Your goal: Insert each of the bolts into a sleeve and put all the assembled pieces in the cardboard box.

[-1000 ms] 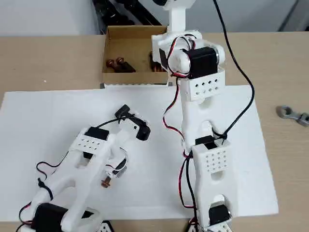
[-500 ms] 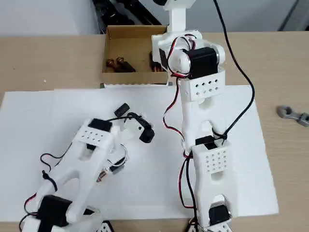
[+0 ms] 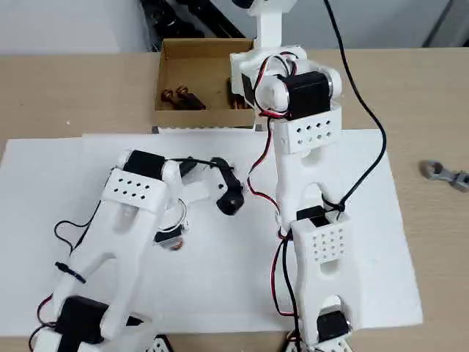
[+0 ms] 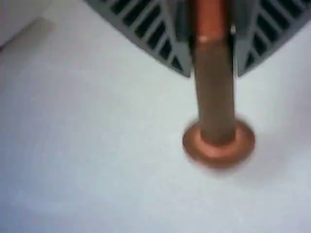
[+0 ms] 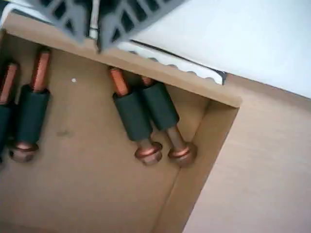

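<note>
Bolts (image 5: pixel 148 151) in sleeves (image 5: pixel 132 116) — inside cardboard box (image 5: pixel 201 141)

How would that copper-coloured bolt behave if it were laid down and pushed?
The bolt looks like solid metal, so it is probably stiff and heavy for its size. Its round shank would likely roll, curving around the wider flanged head. The smooth surface may be slippery in the left hand.

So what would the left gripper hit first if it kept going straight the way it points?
The left gripper points at the sheet; its bolt would probably touch head first, though the gap is unclear.
</note>
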